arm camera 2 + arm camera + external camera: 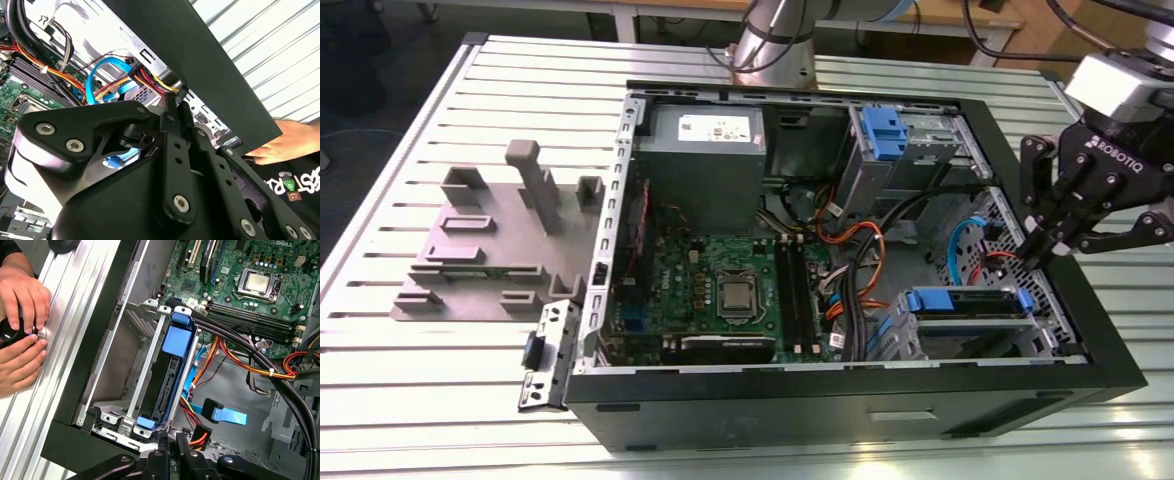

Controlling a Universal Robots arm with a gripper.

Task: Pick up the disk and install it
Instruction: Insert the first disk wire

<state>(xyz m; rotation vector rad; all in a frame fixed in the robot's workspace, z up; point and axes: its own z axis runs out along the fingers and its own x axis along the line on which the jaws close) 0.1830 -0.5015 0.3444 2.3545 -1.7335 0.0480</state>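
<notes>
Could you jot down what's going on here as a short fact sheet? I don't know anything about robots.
Setting: open black desktop computer case lying on a ribbed metal table
Robot part: black gripper above the case's edge at the exterior view's right
Gripper holding: nothing visible between its fingers
Disk: silver-grey drive in a blue plastic carrier, seated in the metal drive cage
Inside case: green motherboard, orange and blue cables
People: hands resting on the table beside the case

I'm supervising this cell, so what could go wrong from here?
1. The hand hangs at the case wall beside loose cables; a descent could snag them.
2. A person's hands rest on the table next to the case, close to the arm's working area.
3. The disk sits in its bay between narrow rails; a misaligned approach could jam it.
</notes>
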